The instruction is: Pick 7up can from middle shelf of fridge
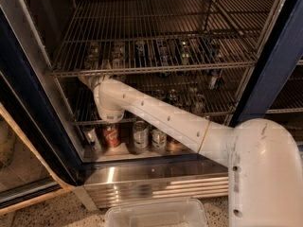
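White tubular arm point(161, 119) — dark screw holes, bulky rounded shoulder point(265, 174) — tool point(89, 81) in the fridge point(277, 65).
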{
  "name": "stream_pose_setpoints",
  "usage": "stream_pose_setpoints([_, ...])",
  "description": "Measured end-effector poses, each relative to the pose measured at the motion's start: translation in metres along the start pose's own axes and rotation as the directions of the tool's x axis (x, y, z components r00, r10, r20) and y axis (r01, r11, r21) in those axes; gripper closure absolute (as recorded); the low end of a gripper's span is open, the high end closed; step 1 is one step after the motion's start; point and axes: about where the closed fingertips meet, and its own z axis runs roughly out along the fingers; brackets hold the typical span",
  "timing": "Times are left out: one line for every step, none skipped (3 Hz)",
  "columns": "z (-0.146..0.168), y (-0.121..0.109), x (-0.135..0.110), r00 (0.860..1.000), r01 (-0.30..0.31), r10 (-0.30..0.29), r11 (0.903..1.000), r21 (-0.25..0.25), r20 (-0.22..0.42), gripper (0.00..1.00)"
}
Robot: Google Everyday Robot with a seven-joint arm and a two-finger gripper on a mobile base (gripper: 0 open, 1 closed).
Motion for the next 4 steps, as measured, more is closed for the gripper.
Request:
stream_pose_setpoints([0.0063, 0.0018, -0.0004, 1.0, 0.002, -0.002, 0.9999, -0.013, -0.005, 0.32])
stream_pose_setpoints([0.0139, 0.0072, 0.0009, 1.0, 0.005, -0.005, 0.9995, -0.032, -0.014, 0.47])
stream_pose_setpoints([0.014, 0.0073, 0.001, 1.0, 0.005, -0.005, 0.9995, -0.032, -0.014, 0.67])
stream_pose_setpoints([0.014, 0.0073, 0.001, 1.0, 0.005, -0.005, 0.9995, -0.032, -0.014, 0.91])
